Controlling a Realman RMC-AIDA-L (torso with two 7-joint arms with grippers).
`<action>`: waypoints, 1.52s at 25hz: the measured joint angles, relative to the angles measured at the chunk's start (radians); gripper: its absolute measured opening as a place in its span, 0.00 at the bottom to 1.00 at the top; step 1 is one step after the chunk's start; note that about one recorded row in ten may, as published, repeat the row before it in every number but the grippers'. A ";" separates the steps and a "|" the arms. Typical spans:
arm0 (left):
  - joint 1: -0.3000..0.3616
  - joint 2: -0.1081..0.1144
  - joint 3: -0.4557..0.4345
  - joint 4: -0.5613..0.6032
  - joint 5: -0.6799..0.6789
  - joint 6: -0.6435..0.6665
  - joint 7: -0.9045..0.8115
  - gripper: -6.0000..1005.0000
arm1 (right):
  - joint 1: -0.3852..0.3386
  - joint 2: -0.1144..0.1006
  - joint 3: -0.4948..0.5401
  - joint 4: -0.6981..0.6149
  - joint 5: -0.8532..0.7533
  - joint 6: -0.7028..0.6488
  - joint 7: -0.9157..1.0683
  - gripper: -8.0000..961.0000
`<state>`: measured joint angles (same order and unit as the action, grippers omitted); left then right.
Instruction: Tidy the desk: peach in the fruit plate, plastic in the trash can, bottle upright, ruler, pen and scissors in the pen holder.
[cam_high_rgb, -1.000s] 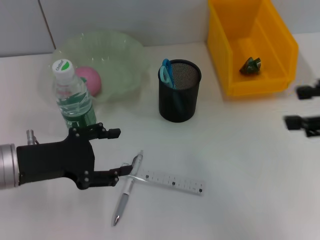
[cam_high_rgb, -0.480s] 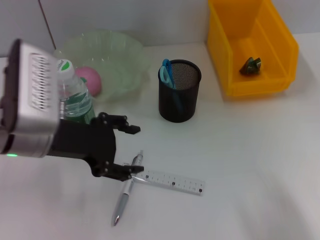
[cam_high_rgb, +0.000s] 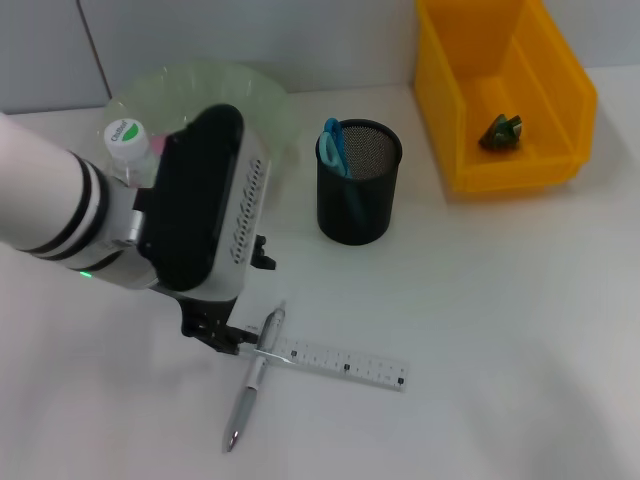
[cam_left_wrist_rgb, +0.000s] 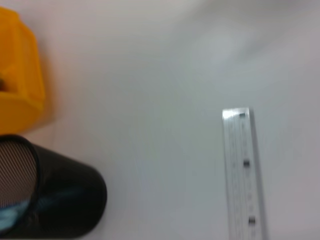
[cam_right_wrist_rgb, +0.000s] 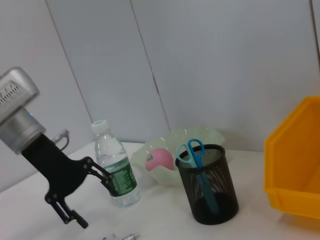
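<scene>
At the near edge of the white desk (cam_high_rgb: 480, 300), a silver click pen (cam_high_rgb: 252, 380) lies crossing one end of a clear plastic ruler (cam_high_rgb: 340, 363). The left gripper (cam_right_wrist_rgb: 82, 195) hangs directly above that crossing, fingers spread and empty. To do this step well, it probably should descend squarely over the pen's barrel, clear of the ruler, and close gently. Farther back stand the upright clear water bottle (cam_high_rgb: 128, 150), the black mesh pen holder (cam_high_rgb: 358, 183) with blue scissors (cam_high_rgb: 332, 145), the pale green fruit bowl (cam_right_wrist_rgb: 195, 140) holding the pink peach (cam_right_wrist_rgb: 160, 161), and the yellow bin (cam_high_rgb: 505, 90). Grey wall panels (cam_right_wrist_rgb: 200, 60) close the room. The right gripper is out of sight.
</scene>
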<state>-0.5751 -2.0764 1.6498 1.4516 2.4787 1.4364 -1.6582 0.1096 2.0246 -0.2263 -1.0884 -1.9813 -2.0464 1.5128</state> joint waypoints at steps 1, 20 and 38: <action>-0.010 -0.001 0.013 -0.004 0.023 0.000 -0.007 0.80 | 0.005 -0.001 -0.001 0.006 -0.002 0.000 0.000 0.79; -0.189 -0.003 0.193 -0.062 0.149 0.128 -0.190 0.80 | 0.079 -0.011 -0.007 0.080 -0.059 0.033 -0.013 0.78; -0.187 -0.003 0.144 -0.077 0.169 0.139 -0.205 0.80 | 0.176 -0.008 -0.022 0.194 -0.096 0.092 -0.094 0.78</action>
<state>-0.7624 -2.0792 1.7934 1.3746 2.6478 1.5755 -1.8628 0.2856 2.0168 -0.2485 -0.8942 -2.0776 -1.9546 1.4187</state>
